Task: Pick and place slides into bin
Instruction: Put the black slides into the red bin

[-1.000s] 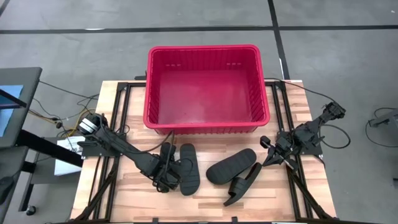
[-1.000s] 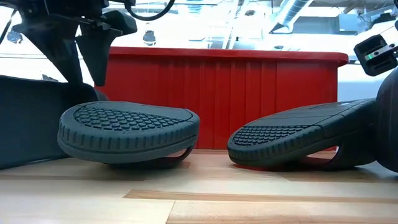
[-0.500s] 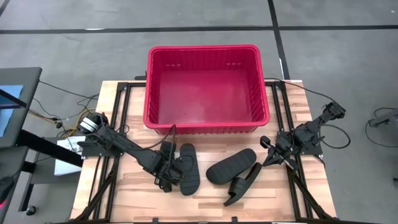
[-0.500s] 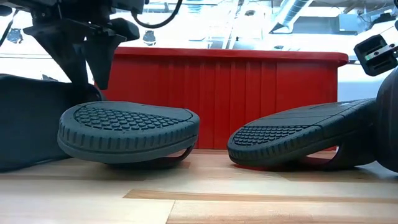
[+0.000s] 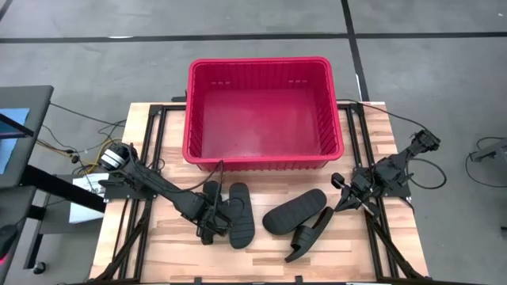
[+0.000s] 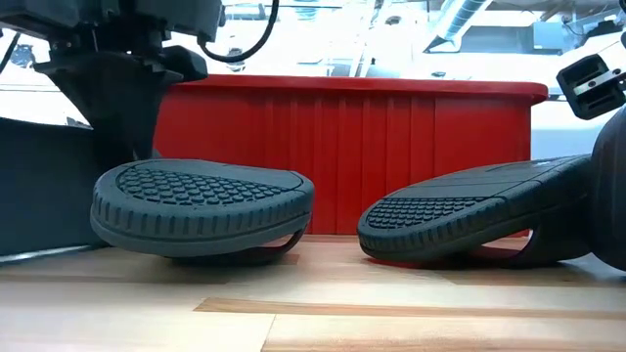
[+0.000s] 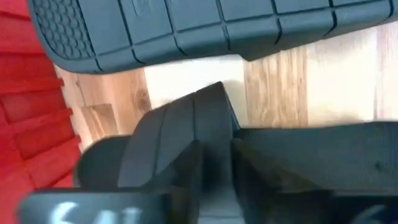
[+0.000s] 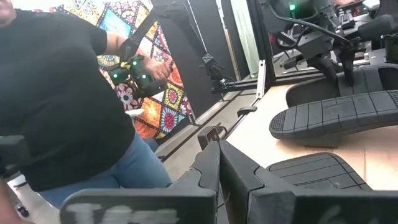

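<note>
On wooden table (image 5: 261, 253), slides (image 5: 295, 210) beside bin (image 5: 261, 107).

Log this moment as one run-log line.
left gripper: on leftmost slide, grip unclear | right gripper: shut, waiting at right edge | bin: empty | slides on table

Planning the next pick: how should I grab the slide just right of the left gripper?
Likely from above, pinching the slide across its narrow middle, fingers on the long edges. It lies sole-up with the strap underneath, which props the edges off the table.
</note>
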Controlling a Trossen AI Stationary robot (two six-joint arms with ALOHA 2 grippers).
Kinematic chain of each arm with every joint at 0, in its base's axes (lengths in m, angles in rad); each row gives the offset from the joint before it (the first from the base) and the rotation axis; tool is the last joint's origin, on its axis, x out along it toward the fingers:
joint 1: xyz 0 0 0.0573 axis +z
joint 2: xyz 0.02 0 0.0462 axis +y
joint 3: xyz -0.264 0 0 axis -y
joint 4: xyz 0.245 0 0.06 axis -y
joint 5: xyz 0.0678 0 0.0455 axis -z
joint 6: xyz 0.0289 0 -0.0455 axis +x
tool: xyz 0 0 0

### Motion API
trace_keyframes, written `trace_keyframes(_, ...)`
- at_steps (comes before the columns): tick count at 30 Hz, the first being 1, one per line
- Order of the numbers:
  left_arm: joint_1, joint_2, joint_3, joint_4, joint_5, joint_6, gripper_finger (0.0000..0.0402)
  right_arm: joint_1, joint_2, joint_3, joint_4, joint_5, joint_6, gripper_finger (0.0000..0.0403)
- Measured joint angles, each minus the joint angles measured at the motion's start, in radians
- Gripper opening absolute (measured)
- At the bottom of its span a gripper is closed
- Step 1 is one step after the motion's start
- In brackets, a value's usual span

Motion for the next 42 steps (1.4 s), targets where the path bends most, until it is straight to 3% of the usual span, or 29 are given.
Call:
trace_keyframes(3, 0.0, 0.0, 0.0, 0.004, 0.002, -0.014, 0.0012, 0.0, 0.0, 0.0, 0.0, 0.0, 0.0, 0.0)
trace_keyframes(7, -0.004, 0.001, 0.0, 0.007, -0.002, -0.044, 0.0004, 0.0, 0.0, 0.0, 0.0, 0.0, 0.0, 0.0)
trace_keyframes(16, -0.04, 0.003, 0.009, -0.031, -0.006, -0.077, 0.0001, 0.0, 0.0, 0.0, 0.0, 0.0, 0.0, 0.0)
trace_keyframes(34, -0.167, 0.006, 0.187, -0.205, -0.003, -0.154, 0.0, 0.0, 0.0, 0.0, 0.0, 0.0, 0.0, 0.0)
trace_keyframes(42, -0.222, 0.005, 0.332, -0.326, -0.1, -0.236, 0.0, 0.0, 0.0, 0.0, 0.0, 0.0, 0.0, 0.0)
